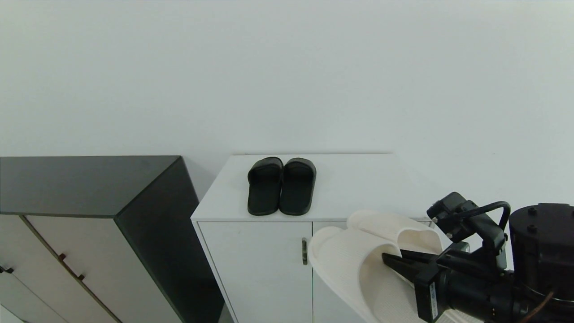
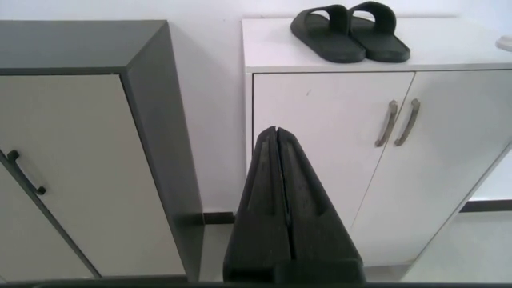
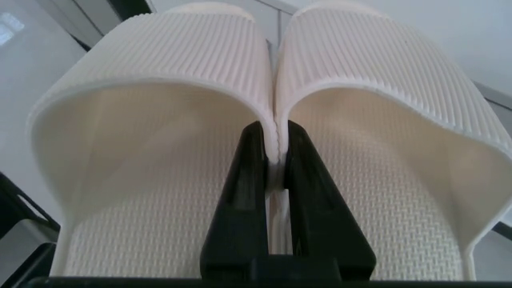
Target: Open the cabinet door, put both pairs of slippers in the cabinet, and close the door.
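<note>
White slippers (image 3: 160, 80) side by side, adjoining strap edges pinched in the right tool (image 3: 276, 138), clamped nearly closed

The head view looks forward and down onto the top and front of the white cabinet (image 1: 255, 269). The left wrist view, set lower, looks along the left gripper (image 2: 278, 132) at the same cabinet front. Both views share the black slippers (image 1: 281, 186) and the dark cabinet (image 1: 80, 184). The right wrist view looks along the right gripper (image 3: 276, 140), close against the white slippers (image 3: 160, 96).
</note>
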